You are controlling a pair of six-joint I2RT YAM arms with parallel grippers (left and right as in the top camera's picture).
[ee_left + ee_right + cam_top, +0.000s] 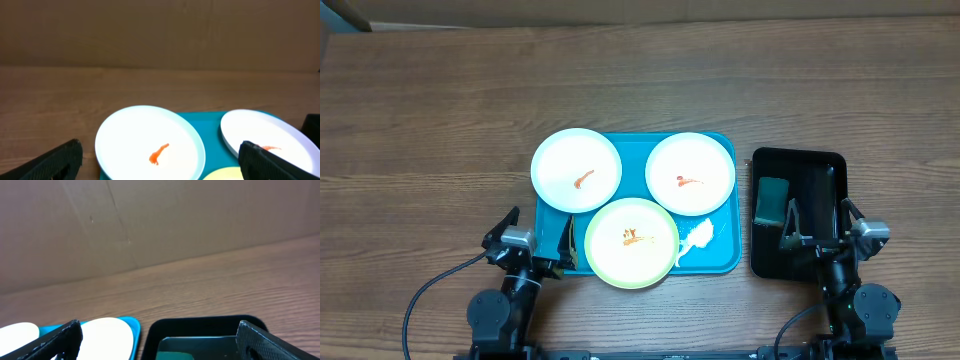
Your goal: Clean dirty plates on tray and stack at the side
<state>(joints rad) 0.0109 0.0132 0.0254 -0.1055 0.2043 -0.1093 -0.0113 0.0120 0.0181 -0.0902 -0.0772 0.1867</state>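
Three dirty plates lie on the turquoise tray. A white plate sits at its back left, another white plate at its back right, and a green-rimmed plate at the front. Each carries a small orange-red smear. My left gripper stands open at the tray's front left corner, touching nothing. In the left wrist view its fingers frame the left white plate, and the left gripper holds nothing. My right gripper is open over the black tray, also empty; the right gripper shows wide apart.
A crumpled white wipe lies on the turquoise tray beside the green-rimmed plate. The black tray holds a dark green sponge. Bare wooden table extends left and behind; a cardboard wall stands at the back.
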